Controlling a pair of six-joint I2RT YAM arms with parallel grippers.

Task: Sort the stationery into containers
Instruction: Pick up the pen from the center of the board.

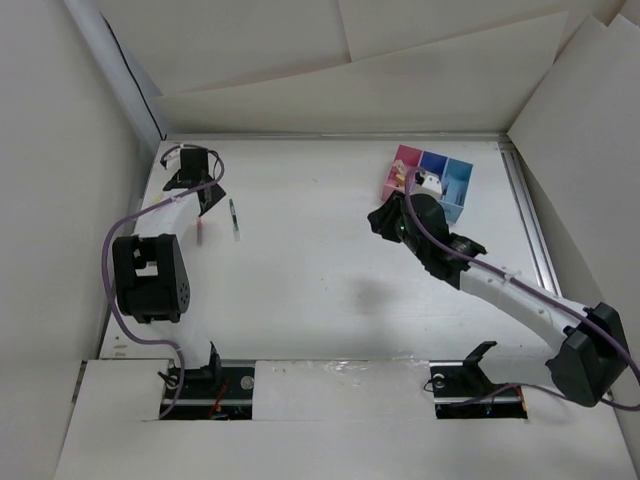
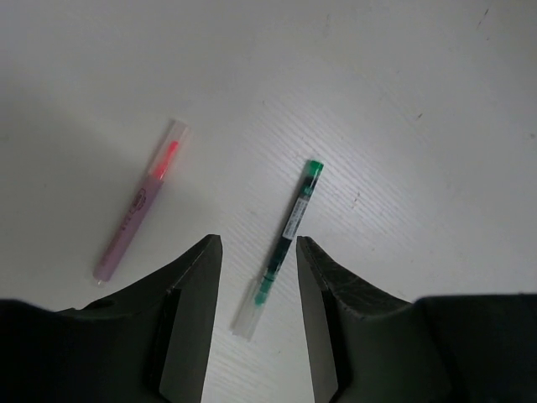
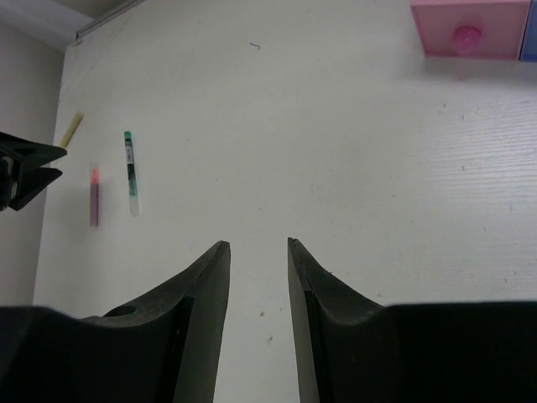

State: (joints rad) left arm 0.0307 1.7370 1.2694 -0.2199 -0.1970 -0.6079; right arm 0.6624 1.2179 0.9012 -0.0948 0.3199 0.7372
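Note:
A green pen (image 2: 289,239) with a clear cap lies on the white table; a pinkish highlighter (image 2: 138,210) lies to its left. My left gripper (image 2: 258,243) hovers open over the pen's cap end, and neither finger touches it. From above, the pen (image 1: 234,218) and highlighter (image 1: 200,232) lie at the far left by the left gripper (image 1: 205,195). The pink, dark blue and light blue containers (image 1: 457,185) stand in a row at the back right. My right gripper (image 3: 258,243) is open and empty just in front of them. It sees the pen (image 3: 130,172), the highlighter (image 3: 94,197) and a yellow piece (image 3: 74,128).
White paper walls enclose the table on the left, back and right. A metal rail (image 1: 530,230) runs along the right edge. The pink container's wall (image 3: 470,29) shows at the top right of the right wrist view. Purple cables trail along both arms.

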